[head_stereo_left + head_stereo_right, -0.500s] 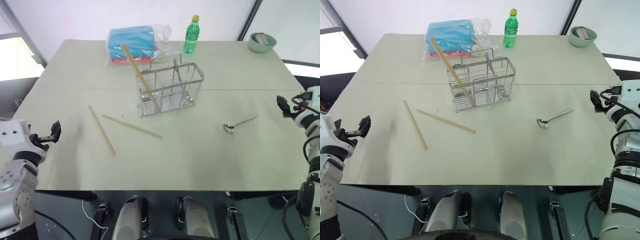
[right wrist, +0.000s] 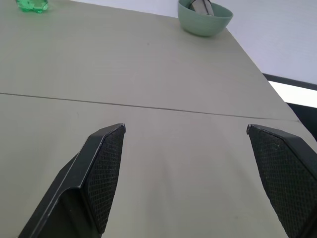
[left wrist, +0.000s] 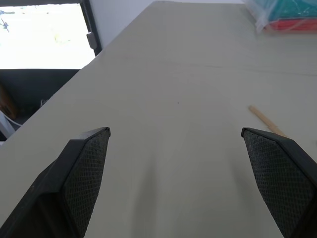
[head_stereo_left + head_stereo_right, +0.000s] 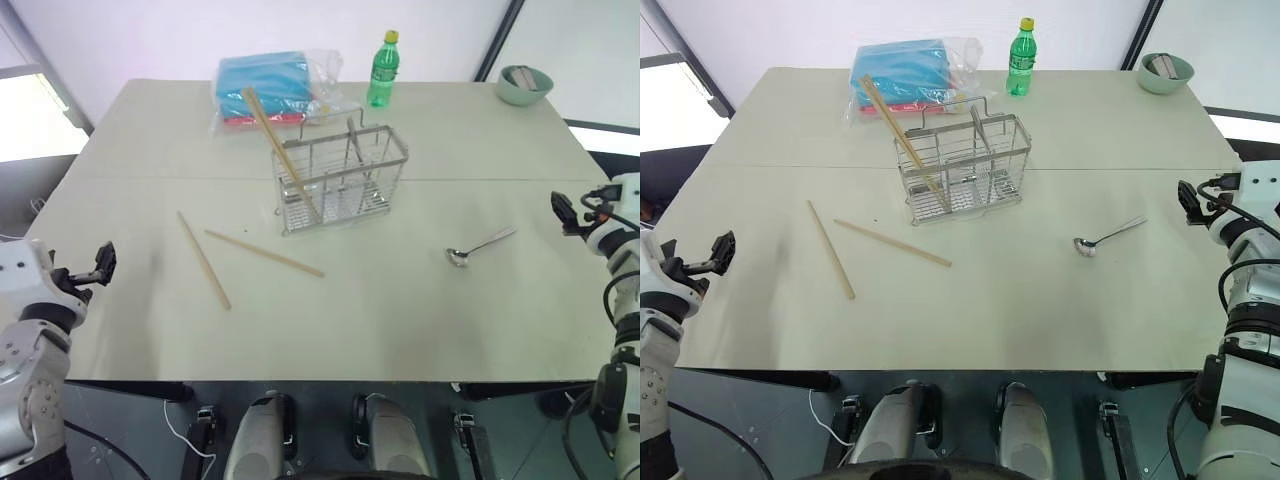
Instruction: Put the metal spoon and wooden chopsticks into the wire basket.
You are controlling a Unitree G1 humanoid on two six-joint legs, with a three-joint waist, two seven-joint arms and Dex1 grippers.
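The wire basket [image 4: 340, 178] stands in the middle of the table, with two wooden chopsticks [image 4: 277, 146] leaning out of its left end. Two more wooden chopsticks [image 4: 204, 259] [image 4: 264, 253] lie flat on the table, left of and nearer than the basket. The metal spoon [image 4: 479, 246] lies to the basket's right, bowl toward me. My left gripper [image 4: 100, 262] hovers open at the table's left edge, nothing between its fingers [image 3: 84, 171]. My right gripper [image 4: 562, 210] hangs open at the right edge, beyond the spoon, its fingers [image 2: 104, 171] empty.
A bagged blue and red cloth bundle [image 4: 268, 82] and a green bottle [image 4: 381, 70] stand behind the basket. A green bowl [image 4: 524, 84] sits at the far right corner. A seam [image 4: 180, 179] runs across the table.
My left gripper has drawn back slightly toward the table's left edge. The right gripper and the objects have not moved.
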